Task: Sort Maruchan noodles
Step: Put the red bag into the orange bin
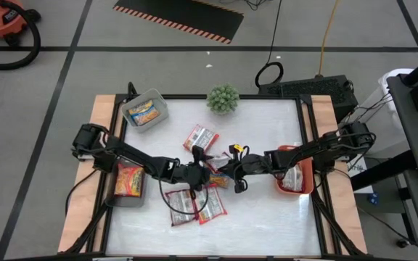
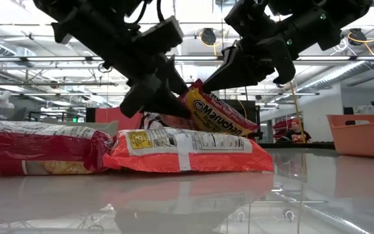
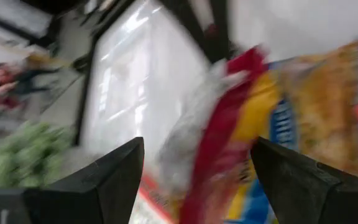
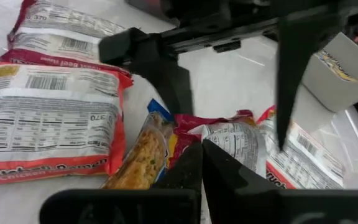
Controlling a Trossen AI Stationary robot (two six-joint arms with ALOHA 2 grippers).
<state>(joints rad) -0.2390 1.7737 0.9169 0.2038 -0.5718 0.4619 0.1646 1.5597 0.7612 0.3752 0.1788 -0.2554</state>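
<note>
A dark-red-and-yellow Maruchan noodle packet (image 2: 218, 116) stands tilted near the table's middle (image 1: 220, 180). My right gripper (image 4: 202, 157) is shut on it, coming from the table's right (image 1: 232, 172). From the left comes my left gripper (image 3: 197, 177), open, one finger on either side of the same packet (image 3: 247, 124) with gaps showing (image 1: 202, 174). Two red-and-white packets (image 1: 183, 206) (image 1: 210, 203) lie flat near the front, and another (image 1: 200, 136) lies farther back. My right gripper pinches the packet's raised crinkled edge (image 4: 215, 132) between its two shut fingers. The fingers slant down from the table's right. The packet is tilted up at the held end (image 2: 199, 90); its lower part is hidden behind a flat red packet (image 2: 187, 151).
A grey bin (image 1: 158, 101) at the far left corner holds a yellow packet. Another grey bin (image 1: 115, 197) at the left edge also holds one. An orange bin (image 1: 307, 174) at the right holds packets. A green potted plant (image 1: 223, 98) stands at the far edge.
</note>
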